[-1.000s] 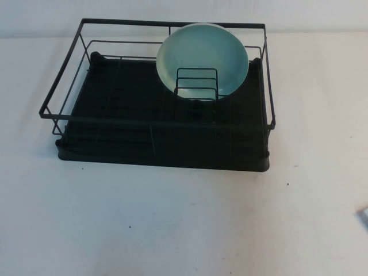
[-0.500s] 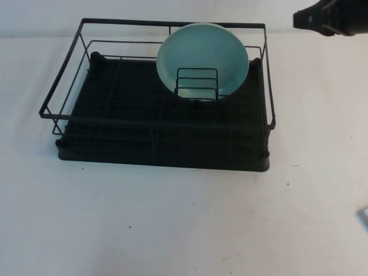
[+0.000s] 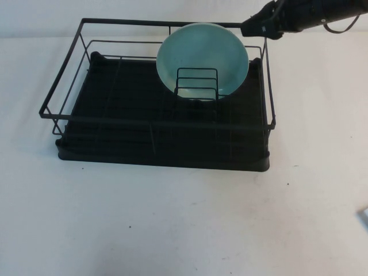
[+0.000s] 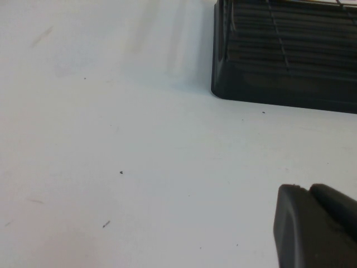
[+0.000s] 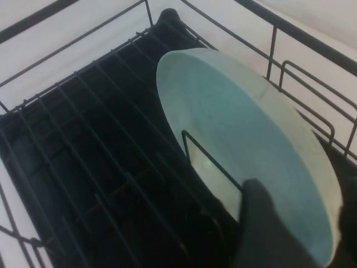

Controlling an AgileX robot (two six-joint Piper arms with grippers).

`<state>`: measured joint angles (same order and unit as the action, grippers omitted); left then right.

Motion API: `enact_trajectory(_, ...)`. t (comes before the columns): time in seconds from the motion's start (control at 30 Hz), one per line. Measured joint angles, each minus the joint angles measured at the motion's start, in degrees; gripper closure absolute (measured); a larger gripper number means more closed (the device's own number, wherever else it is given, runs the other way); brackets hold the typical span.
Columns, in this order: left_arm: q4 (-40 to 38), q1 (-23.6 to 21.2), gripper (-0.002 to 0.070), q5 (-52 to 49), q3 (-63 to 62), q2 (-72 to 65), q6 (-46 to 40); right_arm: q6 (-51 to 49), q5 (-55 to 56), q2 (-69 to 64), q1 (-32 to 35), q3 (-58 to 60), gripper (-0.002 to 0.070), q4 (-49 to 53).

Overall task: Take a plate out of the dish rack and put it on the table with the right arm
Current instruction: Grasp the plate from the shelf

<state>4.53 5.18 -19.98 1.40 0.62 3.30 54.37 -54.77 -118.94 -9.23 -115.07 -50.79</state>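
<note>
The mint-green plate (image 3: 202, 58) stands on edge in the back right part of the black wire dish rack (image 3: 60, 92), leaning behind the small wire divider (image 3: 196, 85). My right gripper (image 3: 253, 27) hangs over the rack's back right corner, just right of the plate's top rim. In the right wrist view the plate (image 5: 251, 134) fills the middle and my right gripper (image 5: 301, 187) is open, one finger (image 5: 268, 229) in front of the plate face and the other at the frame's edge. My left gripper (image 4: 307, 191) is shut and empty over the white table (image 4: 111, 139), near the rack's corner (image 4: 223, 84).
The white table (image 3: 172, 230) spreads in front of and to the right of the rack. A small grey object (image 3: 364, 215) shows at the right edge of the high view. The rack's drip tray (image 3: 161, 144) holds nothing else.
My right arm has come into the high view from the upper right and moved left, down to the rack's back right corner beside the plate. The plate has not moved.
</note>
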Motion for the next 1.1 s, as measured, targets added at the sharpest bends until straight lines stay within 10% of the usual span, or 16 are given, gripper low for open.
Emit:
enact_trajectory(0.23, 0.00, 0.00, 0.0678, 0.00, 0.00, 0.00, 0.00, 4.83, 1.83, -1.10, -1.76, -0.38, 0.0285, 0.95)
enact_trajectory(1.1, 0.00, 0.00, 0.0678, 0.00, 0.00, 0.00, 0.00, 7.75, 16.20, -7.04, -4.99, -0.36, 0.0276, 3.09)
